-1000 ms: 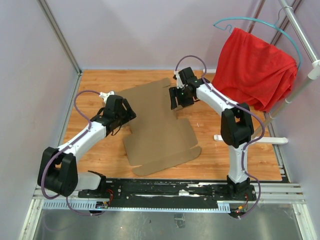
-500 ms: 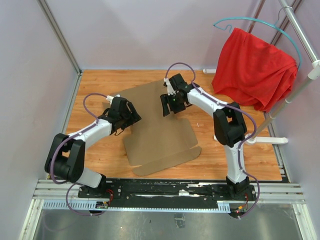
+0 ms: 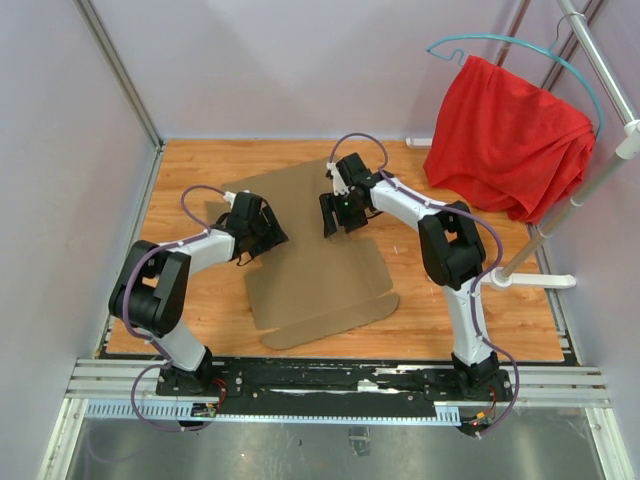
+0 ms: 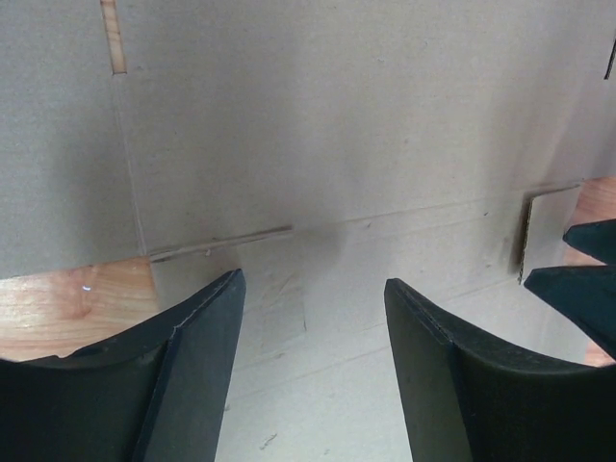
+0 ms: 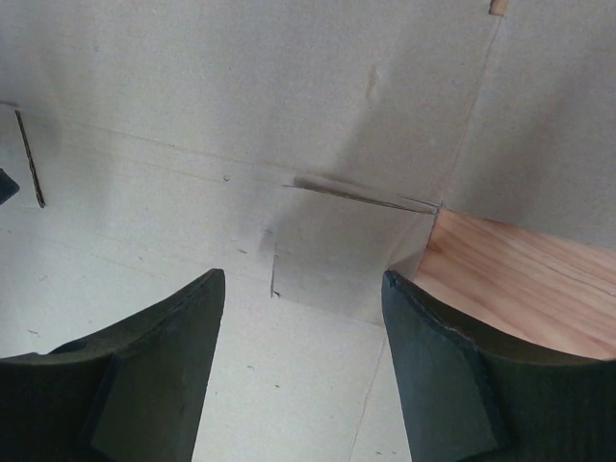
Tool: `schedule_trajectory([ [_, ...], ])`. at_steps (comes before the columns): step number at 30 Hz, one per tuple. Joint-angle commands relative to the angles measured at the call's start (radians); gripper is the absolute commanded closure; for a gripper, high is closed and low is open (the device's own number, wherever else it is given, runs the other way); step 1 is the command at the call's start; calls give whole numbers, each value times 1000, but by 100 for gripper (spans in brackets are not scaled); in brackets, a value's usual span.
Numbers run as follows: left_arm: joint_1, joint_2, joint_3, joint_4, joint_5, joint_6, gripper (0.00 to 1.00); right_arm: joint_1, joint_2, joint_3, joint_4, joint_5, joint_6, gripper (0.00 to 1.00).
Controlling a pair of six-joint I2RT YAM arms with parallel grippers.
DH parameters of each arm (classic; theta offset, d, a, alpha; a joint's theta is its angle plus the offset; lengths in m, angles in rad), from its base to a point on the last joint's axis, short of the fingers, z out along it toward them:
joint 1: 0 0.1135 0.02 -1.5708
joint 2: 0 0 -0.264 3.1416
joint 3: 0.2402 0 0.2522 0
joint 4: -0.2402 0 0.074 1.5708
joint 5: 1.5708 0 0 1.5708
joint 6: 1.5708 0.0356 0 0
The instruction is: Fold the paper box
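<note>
While the paper box (image 3: 315, 270) lies flat on the bench (image 3: 190, 170) from above, no flap raised, left wrist shows left fingers (image 4: 192, 375) apart over cardboard, right wrist right fingers (image 5: 154, 375) apart too, all folding yet to do

Left arm (image 3: 190, 248): elbow is folding back near its base at 7 o'clock, forearm is running toward 2 o'clock in the top view. Left gripper (image 3: 271, 239) is pointing toward 4 o'clock, jaws standing apart. Right arm (image 3: 405, 201): upper link is rising from its base at 5 o'clock, forearm is running toward 10 o'clock. Right gripper (image 3: 331, 223) is pointing toward 7 o'clock, jaws standing apart.
</note>
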Motion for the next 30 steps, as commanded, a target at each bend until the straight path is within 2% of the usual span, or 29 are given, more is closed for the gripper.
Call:
schedule_trajectory([
  [1,-7,-36,9,-37,-6,15,34,8,16,1,0,-16,13,33],
  [4,-8,-126,33,-99,-63,29,33,4,-11,55,-48,8,-4,33],
  [9,-7,-233,140,-195,-195,67,28,-31,-11,247,-146,41,-34,29],
  [12,3,-239,201,-192,-253,95,24,-86,19,369,-151,27,-45,23],
  [15,46,-206,248,-161,-244,99,23,-158,82,492,-114,-59,-50,9],
  [17,84,-167,267,-120,-211,98,23,-207,131,533,-40,-155,-42,6],
  [20,157,-80,291,-50,-152,80,23,-271,194,545,78,-285,14,7],
  [24,216,94,382,96,-31,117,23,-292,198,501,151,-321,0,9],
  [27,227,250,566,34,-12,192,23,-292,165,449,174,-326,-28,9],
  [30,243,378,726,-61,-66,217,23,-291,147,411,168,-301,-44,9],
])
